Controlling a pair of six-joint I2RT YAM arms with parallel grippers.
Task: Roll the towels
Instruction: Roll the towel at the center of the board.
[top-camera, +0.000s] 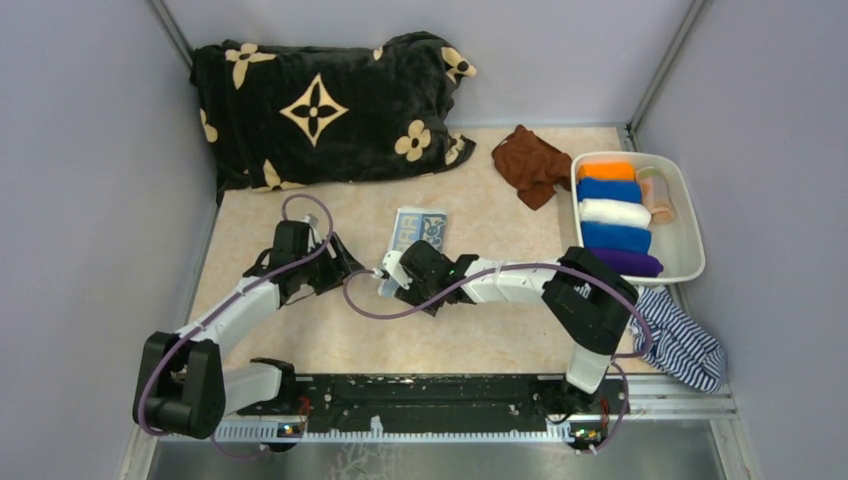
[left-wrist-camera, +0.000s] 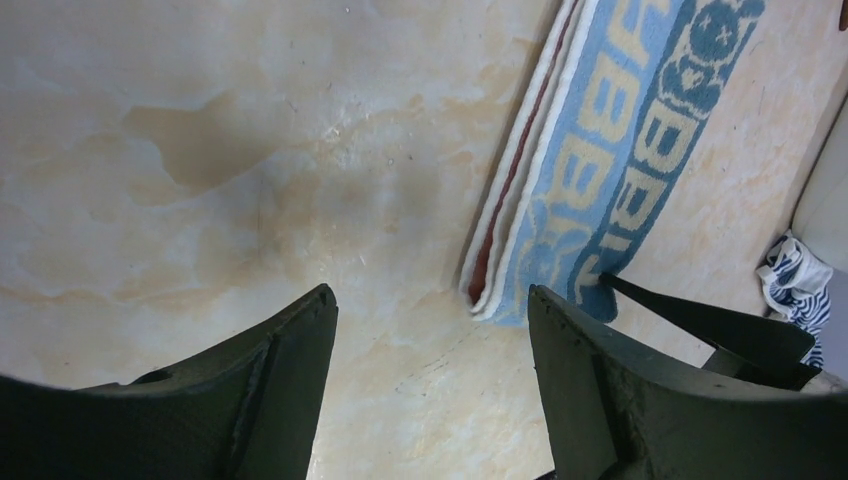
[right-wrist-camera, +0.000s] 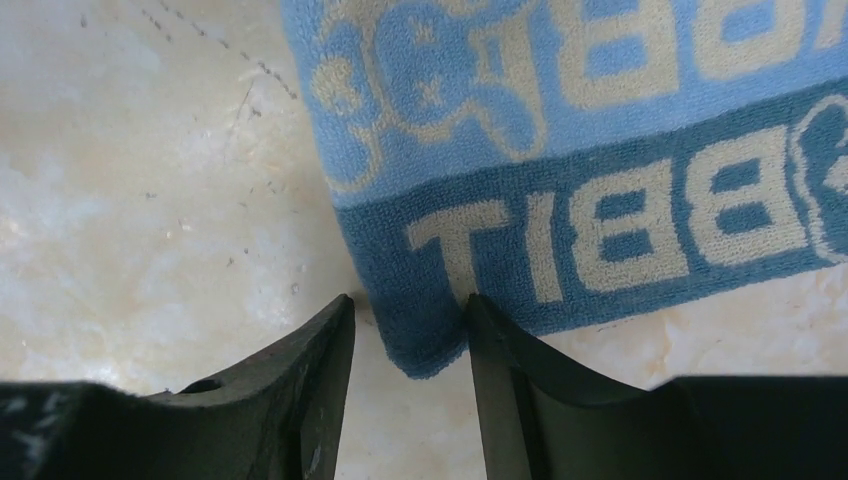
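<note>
At the far left, against the back wall, we are seeing a big black plush blanket with beige flowers (top-camera: 320, 110) lying bunched at the edge of the beige marbled table (top-camera: 300, 330). In front of it the left gripper (left-wrist-camera: 430, 290) is hanging over bare tabletop. Its jaws are standing wide apart with nothing between them, and we are seeing mostly marbled surface in the gap.

Just to its right, near the middle of the table, the folded blue terry towel with cream lettering (top-camera: 420, 228) is lying flat. Its layered edge, white with a red line, is facing the left gripper.

The right gripper (right-wrist-camera: 410, 300) is reaching in from the right to the near corner of this towel. Its jaws are standing only narrowly apart, with the corner lying between them. One finger is touching the cloth's edge, while a sliver of table is showing beside the other. We cannot tell whether they are pinching it.

Further right and back, a plain brown towel (top-camera: 530, 165) is lying crumpled, just beside a white plastic tray (top-camera: 690, 250). Inside the tray, rolled plain towels (top-camera: 614, 212) are sitting side by side in orange, blue, white, blue and purple, with a peach roll along their right.

At the near right, a navy-and-white striped cloth (top-camera: 685, 345) is lying rumpled at the table's edge.
</note>
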